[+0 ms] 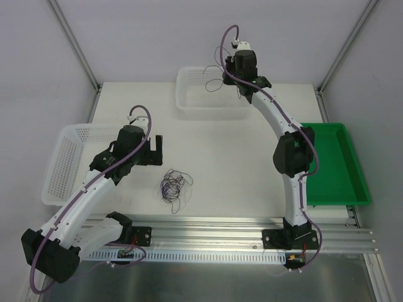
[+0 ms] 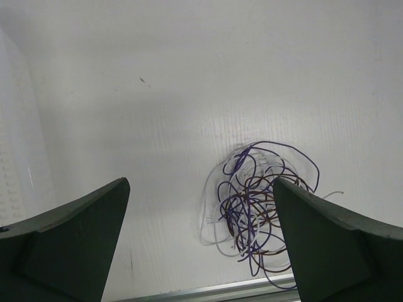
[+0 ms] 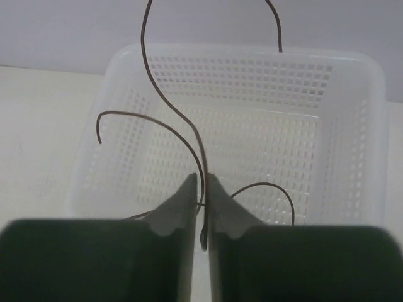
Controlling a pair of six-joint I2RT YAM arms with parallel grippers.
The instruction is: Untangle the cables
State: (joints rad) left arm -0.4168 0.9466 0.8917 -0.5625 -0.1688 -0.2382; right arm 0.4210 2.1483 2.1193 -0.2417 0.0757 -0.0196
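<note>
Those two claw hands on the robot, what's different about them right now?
The left gripper stands wide open and holds nothing; the right gripper is pinched shut on a dark wire. The left gripper points at the tangle of wires lying on the table; the right gripper faces into the white basket. Both have two dark fingers.
</note>
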